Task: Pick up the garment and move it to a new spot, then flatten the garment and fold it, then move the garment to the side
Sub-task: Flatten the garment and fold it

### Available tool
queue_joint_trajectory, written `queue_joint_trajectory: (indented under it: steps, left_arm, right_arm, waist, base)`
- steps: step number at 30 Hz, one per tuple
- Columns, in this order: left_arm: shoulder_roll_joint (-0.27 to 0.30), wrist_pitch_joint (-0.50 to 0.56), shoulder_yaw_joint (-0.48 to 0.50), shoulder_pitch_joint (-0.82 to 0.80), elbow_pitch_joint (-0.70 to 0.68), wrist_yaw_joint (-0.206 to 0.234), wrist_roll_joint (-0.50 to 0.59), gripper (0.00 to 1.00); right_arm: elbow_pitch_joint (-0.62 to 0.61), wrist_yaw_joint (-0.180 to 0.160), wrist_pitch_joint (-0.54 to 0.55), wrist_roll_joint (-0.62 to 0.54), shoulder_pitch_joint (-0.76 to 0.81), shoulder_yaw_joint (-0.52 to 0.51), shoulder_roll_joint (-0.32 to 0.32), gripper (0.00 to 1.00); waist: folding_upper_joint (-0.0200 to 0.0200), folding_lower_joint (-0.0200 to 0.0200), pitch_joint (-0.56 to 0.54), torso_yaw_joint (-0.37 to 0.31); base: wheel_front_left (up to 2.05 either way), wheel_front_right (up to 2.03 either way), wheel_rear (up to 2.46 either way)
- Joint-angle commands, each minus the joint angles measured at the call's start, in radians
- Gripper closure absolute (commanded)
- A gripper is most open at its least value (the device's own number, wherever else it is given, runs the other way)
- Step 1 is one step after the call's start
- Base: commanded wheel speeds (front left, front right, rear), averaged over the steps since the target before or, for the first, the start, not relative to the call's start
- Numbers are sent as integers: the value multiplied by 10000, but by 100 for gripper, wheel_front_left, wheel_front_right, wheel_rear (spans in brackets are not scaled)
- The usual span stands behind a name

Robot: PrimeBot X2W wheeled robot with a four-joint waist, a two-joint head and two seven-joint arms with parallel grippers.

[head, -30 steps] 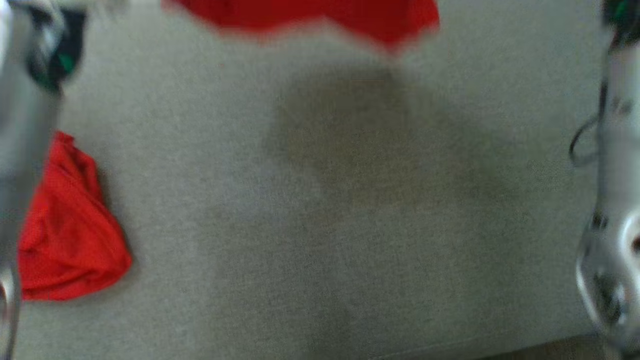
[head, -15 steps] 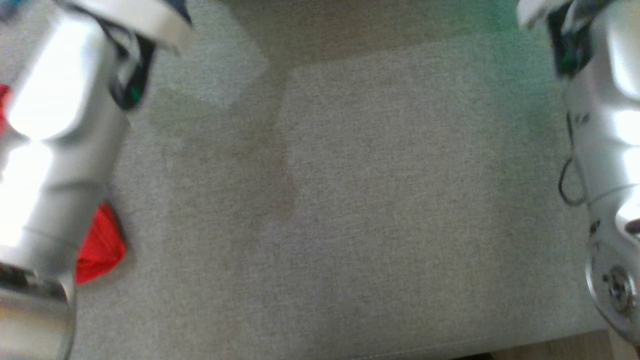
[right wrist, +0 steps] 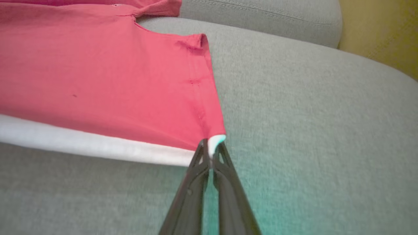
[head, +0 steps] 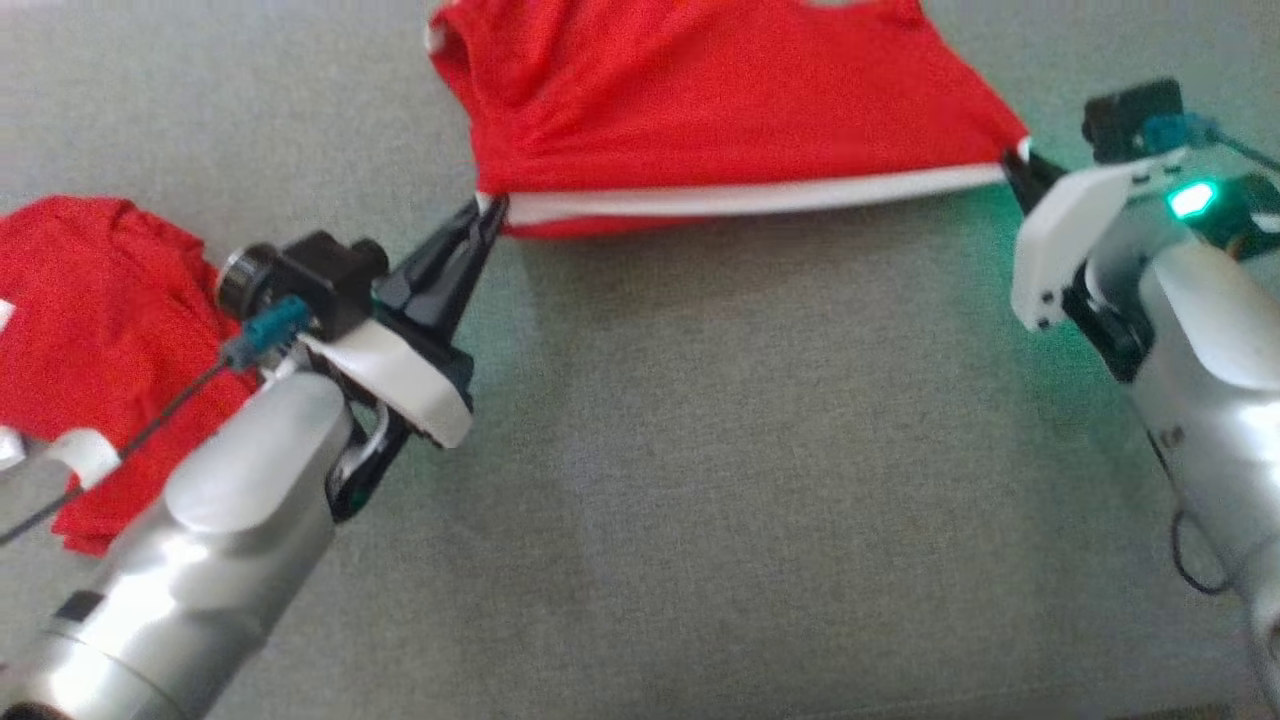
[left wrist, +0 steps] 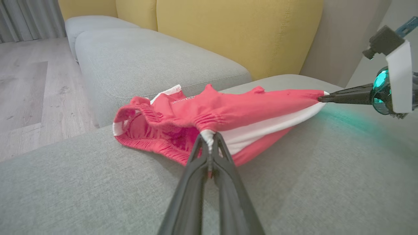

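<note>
The garment (head: 720,100) is a pair of red shorts with a white side stripe, stretched across the far part of the grey cushion (head: 700,480). My left gripper (head: 492,208) is shut on its left end, by the gathered waistband (left wrist: 183,120). My right gripper (head: 1012,165) is shut on the opposite end, at the white-striped leg corner (right wrist: 215,141). The white stripe runs taut between both grippers, and the shorts (right wrist: 98,81) lie rumpled beyond it. In the left wrist view the right gripper's dark fingers (left wrist: 349,96) pinch the far tip.
A second red garment (head: 90,330) lies crumpled at the left, partly behind my left forearm. Yellow back cushions (left wrist: 235,32) rise behind the seat. Another grey seat cushion (left wrist: 147,62) and wooden floor (left wrist: 29,88) lie beyond the shorts.
Both my arms have moved down. Both grippers now show holding the shorts stretched between them, where half a second ago only the forearms and bare cushion showed.
</note>
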Motion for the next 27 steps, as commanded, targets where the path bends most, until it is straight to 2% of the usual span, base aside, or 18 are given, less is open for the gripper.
queue_joint_trajectory:
  steps: [1, 8, 9, 16, 22, 27]
  left_arm:
    - [464, -94, 332, -120, -294, 19, -3, 100]
    - [438, -94, 522, 981, -639, 22, 149, 100]
    - [438, -94, 522, 981, -639, 22, 149, 100]
    - [471, -95, 747, 2468, -1399, 227, 209, 100]
    - [612, -62, 529, 3711, -2512, 511, 126, 100]
    - [768, 178, 452, 4244, -3598, 916, 26, 100]
  right_arm:
    - [-619, 19, 244, 535, 292, 470, -497, 100]
    - [-2467, 19, 1238, 2507, 1418, 1912, -1990, 100]
    - [-2467, 19, 1238, 2507, 1418, 1912, -1990, 100]
    - [-4068, 19, 2284, 3977, 2684, 2442, -3265, 100]
    - [-5502, 19, 3181, 4948, 4066, 2210, -4366, 100]
    - [-6524, 19, 3347, 5157, 4937, 1371, -4918, 100]
  waist:
    - [-1, 2, -330, 22]
    - [-1, 2, -1218, -184]
    - [-1, 2, -1218, -184]
    - [-1, 2, -2291, -414]
    - [-1, 2, -2833, -436]
    - [-1, 2, -2879, -344]
  base:
    - [0, 0, 0]
    - [0, 0, 0]
    - [0, 0, 0]
    - [0, 0, 0]
    - [0, 0, 0]
    - [0, 0, 0]
